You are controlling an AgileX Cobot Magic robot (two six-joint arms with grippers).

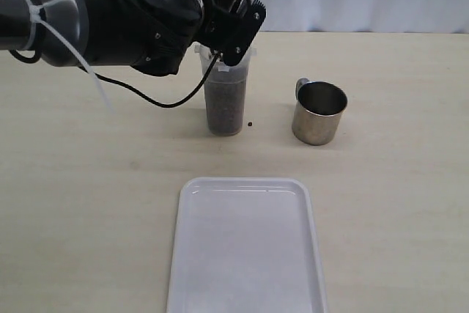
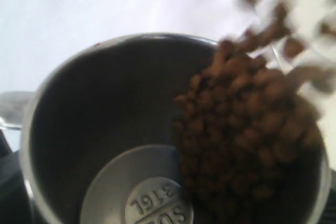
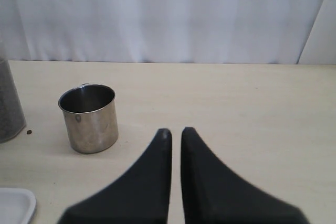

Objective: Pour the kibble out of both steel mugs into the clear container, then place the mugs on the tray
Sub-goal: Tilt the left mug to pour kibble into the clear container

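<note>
Tabletop: pale wood.
Tray: white, middle of near edge, bare.
Left gripper: above clear container, clamped on tilted mug; fingers themselves hidden.
Clear container: upright, middle, toward far edge, about two-thirds full.
Standing mug: toward right edge from container, looks empty.
Right gripper: fingers nearly pressed together, holding nothing, apart from standing mug.
Kibble: sliding down lower wall, spilling over lip.
Stray pellet: beside container base.
Technique, as judged: centre lip over narrow mouth; steepen tilt slowly; hold until stamped bottom shows bare.
</note>
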